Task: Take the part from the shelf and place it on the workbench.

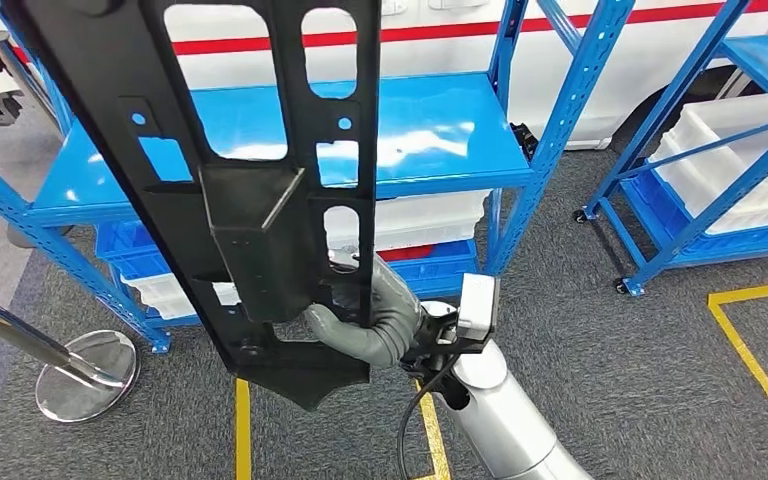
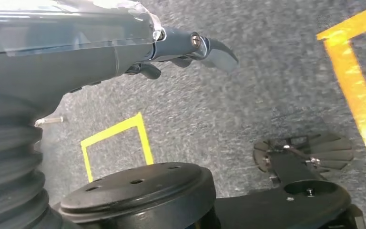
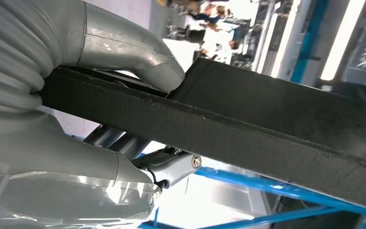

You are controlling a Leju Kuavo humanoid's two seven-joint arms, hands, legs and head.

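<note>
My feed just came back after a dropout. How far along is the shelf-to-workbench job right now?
Done: the black part is off the blue shelf and raised in front of the head camera. In hand: the right hand grips its lower edge, thumb on one face and fingers on the other. The left hand hangs over the carpet, holding nothing. Left: carrying the part to the workbench and setting it down.
</note>
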